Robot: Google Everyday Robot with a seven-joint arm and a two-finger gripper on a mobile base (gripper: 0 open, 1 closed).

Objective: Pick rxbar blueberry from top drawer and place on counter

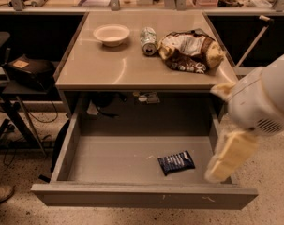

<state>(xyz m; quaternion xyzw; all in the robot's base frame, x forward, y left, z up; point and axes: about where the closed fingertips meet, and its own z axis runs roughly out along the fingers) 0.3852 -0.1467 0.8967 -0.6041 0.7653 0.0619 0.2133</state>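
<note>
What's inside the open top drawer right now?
Only the rxbar blueberry lies in the top drawer, front right. The hand hangs over its right wall, hiding that corner.

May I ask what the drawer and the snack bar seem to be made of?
The drawer looks like matte grey sheet metal: thin flat walls. The snack bar wrapper seems dark-blue plastic film, faintly shiny. The gripper hangs over the drawer's right wall.
</note>
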